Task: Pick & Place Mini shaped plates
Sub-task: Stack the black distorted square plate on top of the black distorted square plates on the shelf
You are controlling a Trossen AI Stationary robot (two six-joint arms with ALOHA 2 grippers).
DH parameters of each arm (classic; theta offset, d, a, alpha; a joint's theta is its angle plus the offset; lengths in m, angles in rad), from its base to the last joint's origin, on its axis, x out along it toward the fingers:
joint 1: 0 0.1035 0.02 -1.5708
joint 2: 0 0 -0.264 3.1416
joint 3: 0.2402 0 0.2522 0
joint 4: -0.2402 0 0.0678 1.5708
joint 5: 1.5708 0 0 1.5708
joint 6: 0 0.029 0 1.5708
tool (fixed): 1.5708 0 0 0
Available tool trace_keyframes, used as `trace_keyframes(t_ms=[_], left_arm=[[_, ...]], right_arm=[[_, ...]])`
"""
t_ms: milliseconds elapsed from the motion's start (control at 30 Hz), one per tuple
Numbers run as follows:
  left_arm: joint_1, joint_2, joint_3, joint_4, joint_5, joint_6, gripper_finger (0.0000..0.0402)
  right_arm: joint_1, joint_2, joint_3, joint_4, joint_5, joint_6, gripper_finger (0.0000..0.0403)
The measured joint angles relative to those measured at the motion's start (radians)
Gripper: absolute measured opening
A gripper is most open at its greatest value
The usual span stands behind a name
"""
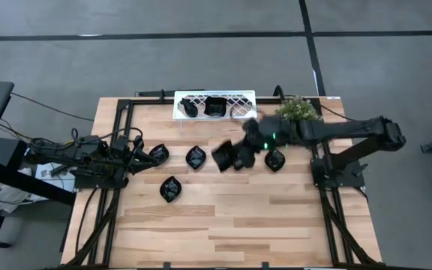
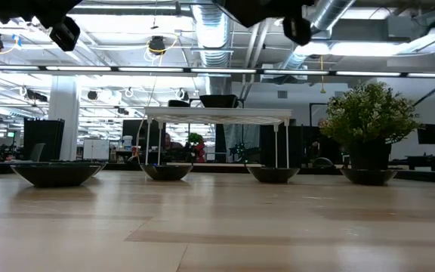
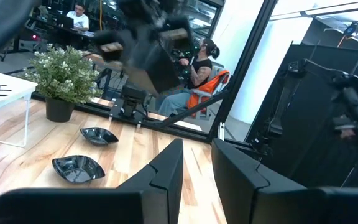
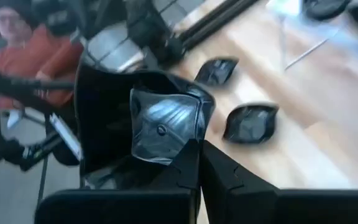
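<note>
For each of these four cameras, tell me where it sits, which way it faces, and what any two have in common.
High view: overhead, straight down on the table; both arms show.
Low view: table height, level across to the rack and plant; arm parts hang at the top.
Left wrist view: past the left gripper toward plant, two plates and seated people.
Right wrist view: past the right gripper, shut on a plate, down at the table.
Shared: high and low views both show the rack and plant.

We see a light wooden table (image 1: 223,225) carrying a white lattice rack (image 1: 235,99) and a small potted plant (image 1: 298,109) along its far edge. Five black mini plates lie directly on the boards: (image 1: 158,154), (image 1: 195,157), (image 1: 171,188) and (image 1: 275,160).
</note>
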Motion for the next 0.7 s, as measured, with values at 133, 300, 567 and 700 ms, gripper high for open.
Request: trace_keyframes(t_ms=[133,300,567,700], left_arm=[[0.000,0.000,0.000,0.001,0.000,0.002,0.0086],[0.000,0.000,0.000,0.002,0.000,0.003,0.0086],[0.000,0.000,0.000,0.006,0.000,0.003,0.0086],[0.000,0.000,0.000,0.010,-0.001,0.003,0.0086]], right_arm=[[-0.132,0.000,0.038,-0.003,-0.091,-0.029,0.0000],[-0.284,0.001,0.055,-0.004,-0.170,-0.029,0.0000],[-0.437,0.004,0.071,0.041,-0.176,-0.044,0.0000],[-0.479,0.043,0.072,0.099,-0.199,0.016,0.0000]])
